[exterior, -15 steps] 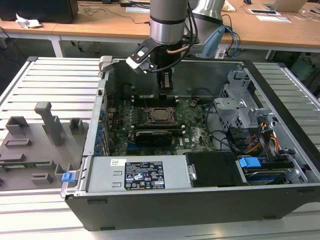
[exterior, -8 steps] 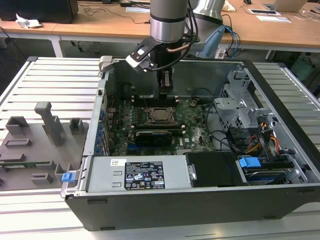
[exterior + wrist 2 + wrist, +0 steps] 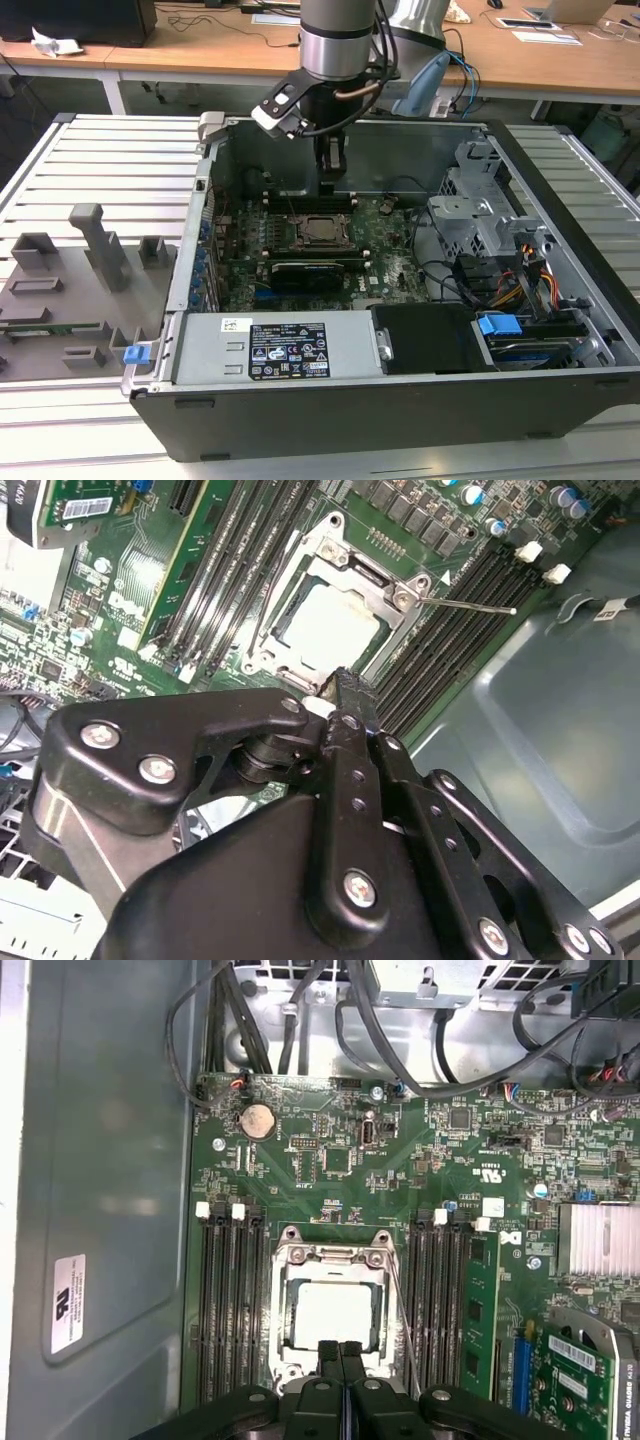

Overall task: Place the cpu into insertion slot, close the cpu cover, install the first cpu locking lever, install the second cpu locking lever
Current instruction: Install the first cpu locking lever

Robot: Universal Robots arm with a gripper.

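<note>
Fingers (image 3: 328,1365) pressed together, holding nothing, sit just beside the seated cpu (image 3: 335,1312).

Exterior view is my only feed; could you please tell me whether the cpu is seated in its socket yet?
Observer: Yes; the first wrist view shows the cpu lying flat, pale top up.
Operator: Thank you. Is the cpu cover down?
Observer: Yes, the cpu cover lies flat around it.
Operator: And the levers?
Observer: In the second wrist view one thin lever juts out over the memory slots.
</note>
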